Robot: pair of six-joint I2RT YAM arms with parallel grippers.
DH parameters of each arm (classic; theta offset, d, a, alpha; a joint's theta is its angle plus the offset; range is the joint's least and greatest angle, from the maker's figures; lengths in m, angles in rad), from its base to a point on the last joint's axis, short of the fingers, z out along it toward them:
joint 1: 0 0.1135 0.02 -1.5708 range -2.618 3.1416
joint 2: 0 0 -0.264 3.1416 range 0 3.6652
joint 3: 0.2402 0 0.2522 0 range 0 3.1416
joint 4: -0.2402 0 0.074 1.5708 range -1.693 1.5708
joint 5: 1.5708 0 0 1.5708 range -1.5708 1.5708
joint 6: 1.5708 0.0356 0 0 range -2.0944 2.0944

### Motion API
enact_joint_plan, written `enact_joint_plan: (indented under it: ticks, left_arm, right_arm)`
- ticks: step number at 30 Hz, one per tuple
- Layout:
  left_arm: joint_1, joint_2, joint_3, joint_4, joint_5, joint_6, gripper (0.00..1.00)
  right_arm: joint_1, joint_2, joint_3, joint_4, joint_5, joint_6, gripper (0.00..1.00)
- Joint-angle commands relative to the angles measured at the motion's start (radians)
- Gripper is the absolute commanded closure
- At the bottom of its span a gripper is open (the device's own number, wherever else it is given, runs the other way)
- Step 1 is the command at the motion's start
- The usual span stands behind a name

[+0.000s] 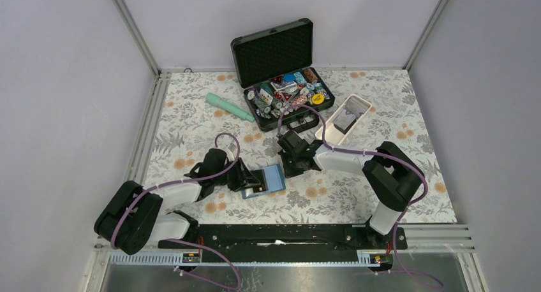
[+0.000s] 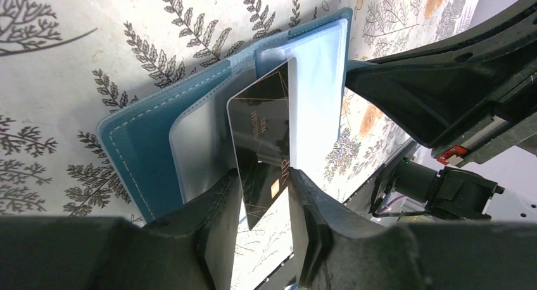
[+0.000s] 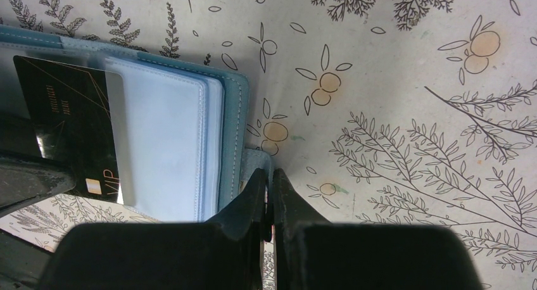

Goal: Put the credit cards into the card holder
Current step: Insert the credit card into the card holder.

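At right wrist: card holder tab (image 3: 258, 158) in tool (image 3: 271, 177)

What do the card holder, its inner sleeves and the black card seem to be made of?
The card holder looks like teal faux leather or vinyl: matte, pale stitching along its edge. Its inner sleeves look like thin translucent plastic, glossy, with layered edges. The black card seems rigid plastic: shiny, reflective, gold print and a small gold square.

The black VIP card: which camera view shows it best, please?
The left wrist view: the black card sits centre frame, lettering small and slanted, tip in the card holder. The right wrist view shows it partly hidden at left; the top view, a dark speck.
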Motion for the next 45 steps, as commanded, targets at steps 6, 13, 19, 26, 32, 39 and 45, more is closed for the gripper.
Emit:
enact_joint_plan:
  ticks: [6,13,19,26,32,39,45]
  left_arm:
    - [0.003,-0.048,0.039,-0.135,-0.092,0.071,0.6]
    - [-0.006,-0.042,0.056,-0.135,-0.091,0.071,0.63]
    - [-0.032,-0.024,0.076,-0.125,-0.1,0.06,0.67]
    - [-0.065,0.002,0.111,-0.125,-0.117,0.055,0.71]
    - [-0.083,0.035,0.134,-0.119,-0.121,0.058,0.72]
    - [-0.106,0.073,0.165,-0.101,-0.117,0.051,0.72]
    - [-0.124,0.092,0.188,-0.102,-0.122,0.048,0.73]
  right_arm:
    - [0.009,0.027,0.01,-0.029,0.011,-0.016,1.0]
    - [0.009,0.031,0.01,-0.03,0.008,-0.016,1.0]
    - [0.011,0.029,0.01,-0.03,0.007,-0.015,1.0]
    - [0.012,0.03,0.01,-0.03,0.003,-0.015,1.0]
    - [0.013,0.032,0.011,-0.03,0.0,-0.014,1.0]
    - [0.014,0.028,0.007,-0.03,0.0,-0.014,1.0]
    - [0.015,0.031,0.01,-0.03,0.0,-0.013,1.0]
